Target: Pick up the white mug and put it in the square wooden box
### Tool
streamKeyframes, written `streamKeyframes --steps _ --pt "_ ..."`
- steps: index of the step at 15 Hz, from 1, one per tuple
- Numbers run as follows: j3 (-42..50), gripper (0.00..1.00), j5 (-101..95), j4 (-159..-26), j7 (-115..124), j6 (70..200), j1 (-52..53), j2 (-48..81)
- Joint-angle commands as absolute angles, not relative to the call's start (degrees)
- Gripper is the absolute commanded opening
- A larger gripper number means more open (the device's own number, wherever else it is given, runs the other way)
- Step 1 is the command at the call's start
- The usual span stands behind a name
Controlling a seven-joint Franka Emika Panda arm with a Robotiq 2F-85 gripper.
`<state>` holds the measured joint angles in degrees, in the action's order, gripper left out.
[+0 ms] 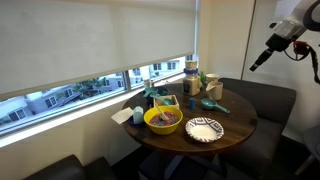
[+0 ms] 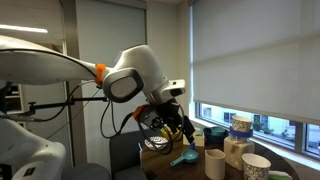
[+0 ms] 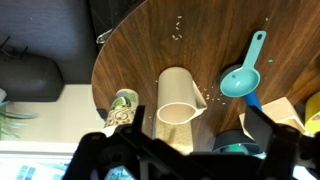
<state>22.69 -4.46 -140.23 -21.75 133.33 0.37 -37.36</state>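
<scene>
The white mug (image 3: 175, 95) is a plain cream cylinder standing upright on the round wooden table (image 3: 140, 50) near its window-side edge. It also shows in an exterior view (image 2: 215, 163). My gripper (image 3: 185, 152) is open and empty, with the mug between and beyond its dark fingers in the wrist view. In the first exterior view the gripper (image 1: 258, 62) (image 2: 176, 124) hangs well above the table and off to one side, clear of everything. A tan wooden box corner (image 3: 300, 112) shows at the right edge of the wrist view. Its inside is hidden.
A teal scoop (image 3: 243, 75) lies right of the mug and a patterned cup (image 3: 122, 106) stands left of it. A yellow bowl (image 1: 163, 120), a patterned plate (image 1: 204, 130) and a jar with a blue band (image 1: 190, 68) share the table. Dark seats (image 1: 270, 100) surround it.
</scene>
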Motion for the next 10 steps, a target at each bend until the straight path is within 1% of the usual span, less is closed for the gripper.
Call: streamKeyframes --steps 1,4,10 --pt "17.1 1.0 -1.4 -138.5 -19.9 139.5 2.6 -27.0" --pt "14.1 1.0 -2.7 -133.9 -21.7 145.1 3.7 -17.4" --pt "13.4 1.0 1.2 -123.8 -31.6 143.2 2.0 -4.7"
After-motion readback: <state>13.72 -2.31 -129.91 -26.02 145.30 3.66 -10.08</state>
